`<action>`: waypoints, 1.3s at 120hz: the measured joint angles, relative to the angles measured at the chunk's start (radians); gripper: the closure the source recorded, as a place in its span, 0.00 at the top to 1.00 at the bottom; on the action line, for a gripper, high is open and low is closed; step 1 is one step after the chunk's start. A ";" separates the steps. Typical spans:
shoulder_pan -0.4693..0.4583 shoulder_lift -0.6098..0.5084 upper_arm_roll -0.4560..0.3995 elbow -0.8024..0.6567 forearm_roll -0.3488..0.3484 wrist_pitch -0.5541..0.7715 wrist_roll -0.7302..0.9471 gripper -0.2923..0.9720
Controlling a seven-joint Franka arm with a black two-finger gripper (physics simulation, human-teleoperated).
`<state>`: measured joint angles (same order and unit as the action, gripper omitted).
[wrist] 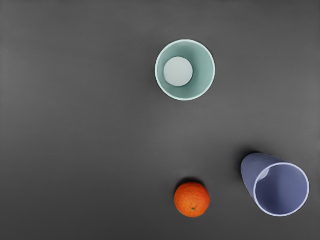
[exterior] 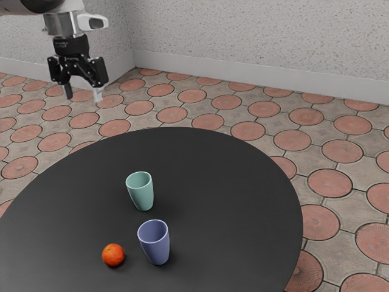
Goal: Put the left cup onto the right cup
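An orange (exterior: 113,254) sits nearest on the round, matte black desk (exterior: 243,201), near a smooth lilac cup (exterior: 153,241). Behind it stands a mint-green cup (exterior: 140,190), probably the one to lift. Both cups are tapered and upright with mouths up, ready to nest. Farthest, above the terracotta-tiled floor (exterior: 292,140), the end effector (exterior: 82,92) hangs released, empty.

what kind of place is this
Probably a simulated room indoors: a round black table stands on a red patterned tile floor, with speckled grey walls meeting in a corner behind it.
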<state>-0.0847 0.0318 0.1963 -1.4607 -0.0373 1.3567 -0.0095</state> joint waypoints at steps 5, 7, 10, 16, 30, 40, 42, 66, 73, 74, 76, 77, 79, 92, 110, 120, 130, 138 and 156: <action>0.004 -0.001 -0.003 -0.002 -0.001 0.028 0.000 0.75; 0.006 -0.002 -0.004 -0.002 -0.001 0.037 0.000 0.75; 0.008 -0.002 -0.005 -0.002 -0.002 0.050 0.000 0.75; 0.012 -0.002 -0.008 0.000 -0.003 0.071 0.000 0.75; 0.015 0.009 -0.011 0.004 -0.004 0.106 0.000 0.75; 0.017 0.036 -0.019 0.007 -0.005 0.123 0.000 0.75; 0.016 0.043 -0.021 0.009 -0.005 0.126 0.000 0.75; -0.022 0.131 -0.032 0.010 -0.007 0.193 0.000 0.75; -0.030 0.155 -0.032 0.006 -0.007 0.218 0.000 0.75; -0.031 0.159 -0.033 0.005 -0.007 0.222 -0.001 0.75; -0.032 0.166 -0.033 0.004 -0.007 0.229 -0.001 0.75; -0.033 0.170 -0.034 0.004 -0.007 0.233 -0.001 0.75; -0.034 0.178 -0.036 0.003 -0.007 0.240 -0.001 0.75; -0.039 0.221 -0.041 0.002 -0.007 0.282 -0.001 0.75; -0.041 0.266 -0.048 -0.003 -0.009 0.333 -0.002 0.75; -0.043 0.291 -0.049 -0.006 -0.018 0.353 -0.003 0.75; -0.043 0.311 -0.049 -0.007 -0.026 0.375 -0.005 0.75; -0.044 0.327 -0.049 -0.008 -0.033 0.388 -0.006 0.75; -0.044 0.342 -0.049 -0.057 -0.054 0.446 -0.016 0.75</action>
<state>-0.1287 0.3742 0.1472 -1.5179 -0.0910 1.8026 -0.0253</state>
